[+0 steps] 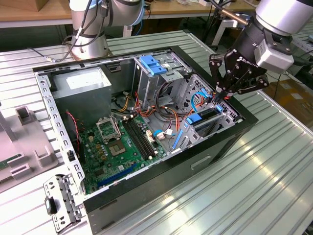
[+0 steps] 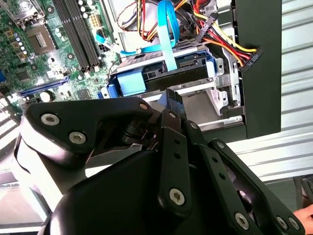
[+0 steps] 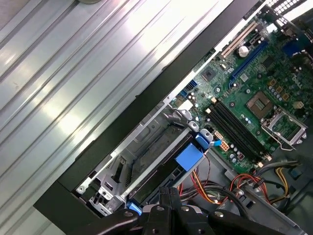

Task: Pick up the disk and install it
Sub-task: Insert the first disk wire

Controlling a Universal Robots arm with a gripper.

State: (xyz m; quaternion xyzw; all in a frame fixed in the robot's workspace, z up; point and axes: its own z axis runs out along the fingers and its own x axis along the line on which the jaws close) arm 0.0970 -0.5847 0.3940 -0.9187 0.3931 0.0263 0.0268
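The disk (image 1: 205, 116) stands on edge in the low drive bay at the case's corner on the exterior view's right, its bright blue carrier (image 1: 194, 119) facing the motherboard. In both wrist views it shows as a dark slab (image 3: 159, 159) with a blue tab (image 2: 133, 82) inside the metal bay frame. My gripper (image 1: 218, 96) hangs just above the bay's outer end, its black fingers drawn together to a point. The fingertips (image 3: 168, 196) sit close over the disk's cable end (image 2: 173, 98). Whether they touch the disk is not clear.
The open case holds a green motherboard (image 1: 117, 147), a grey power supply box (image 1: 80, 85), a taller drive cage with a blue latch (image 1: 154, 66), and loose red, yellow and blue cables (image 1: 164, 110) beside the bay. A metal bracket (image 1: 61, 200) lies on the ribbed table.
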